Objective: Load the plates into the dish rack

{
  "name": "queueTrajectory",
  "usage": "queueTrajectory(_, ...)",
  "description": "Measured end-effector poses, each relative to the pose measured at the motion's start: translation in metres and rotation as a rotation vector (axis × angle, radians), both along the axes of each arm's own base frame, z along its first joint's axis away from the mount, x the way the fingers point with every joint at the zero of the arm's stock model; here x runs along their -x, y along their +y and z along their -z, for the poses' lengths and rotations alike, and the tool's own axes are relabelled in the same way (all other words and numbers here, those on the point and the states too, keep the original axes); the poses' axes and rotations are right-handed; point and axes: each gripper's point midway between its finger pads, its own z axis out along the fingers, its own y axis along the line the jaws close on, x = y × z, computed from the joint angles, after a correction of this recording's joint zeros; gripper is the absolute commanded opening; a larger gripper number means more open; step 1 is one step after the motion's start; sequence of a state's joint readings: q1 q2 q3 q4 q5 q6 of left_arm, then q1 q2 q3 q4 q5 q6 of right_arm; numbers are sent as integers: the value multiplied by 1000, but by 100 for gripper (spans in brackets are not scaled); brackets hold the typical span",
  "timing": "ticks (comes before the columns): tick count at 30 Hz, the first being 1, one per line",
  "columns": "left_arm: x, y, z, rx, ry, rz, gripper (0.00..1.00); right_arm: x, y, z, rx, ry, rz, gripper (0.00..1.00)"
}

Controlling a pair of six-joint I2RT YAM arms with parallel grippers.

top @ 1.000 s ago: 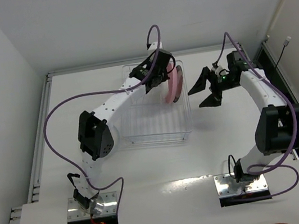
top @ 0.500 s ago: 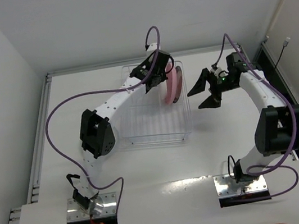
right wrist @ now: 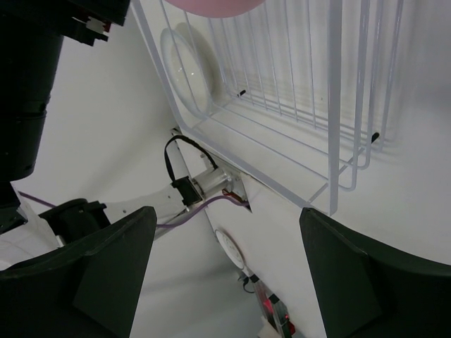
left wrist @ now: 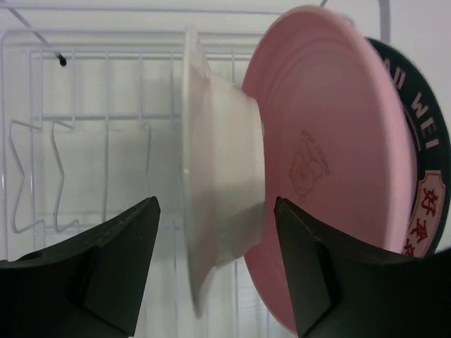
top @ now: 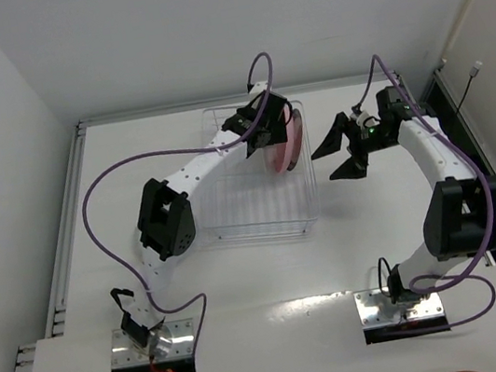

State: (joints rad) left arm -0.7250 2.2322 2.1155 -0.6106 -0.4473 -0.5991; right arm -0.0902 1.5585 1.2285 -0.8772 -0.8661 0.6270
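Note:
The dish rack sits at the middle back of the table. Three plates stand on edge at its right end. In the left wrist view they are a translucent clear plate, a pink plate and, behind that, a dark-rimmed plate. My left gripper is open, its fingers either side of the clear plate's rim without touching it. From above, the left gripper hangs over the pink plate. My right gripper is open and empty, just right of the rack.
Another clear plate lies flat on the table beyond the rack's far side, seen through the rack's wires. The left arm's elbow hangs above that spot. A wall rises behind the table.
My left gripper has opened, letting go of the clear plate, which now stands in the rack. The left elbow has shifted slightly right. The right arm has not moved.

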Motion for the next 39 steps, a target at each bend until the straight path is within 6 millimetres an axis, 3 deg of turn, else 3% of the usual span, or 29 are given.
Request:
queueTrajectory(5, 8, 3, 15, -37, 50, 22, 71, 0, 0, 0, 0, 0, 0, 81)
queueTrajectory(12, 9, 1, 14, -36, 55, 46, 79, 0, 0, 0, 0, 0, 0, 81)
queueTrajectory(31, -1, -24, -62, 150, -81, 147, 82, 1, 0, 2, 0, 3, 0, 81)
queueTrajectory(39, 2, -25, -72, 199, -96, 173, 71, 1, 0, 2, 0, 3, 0, 81)
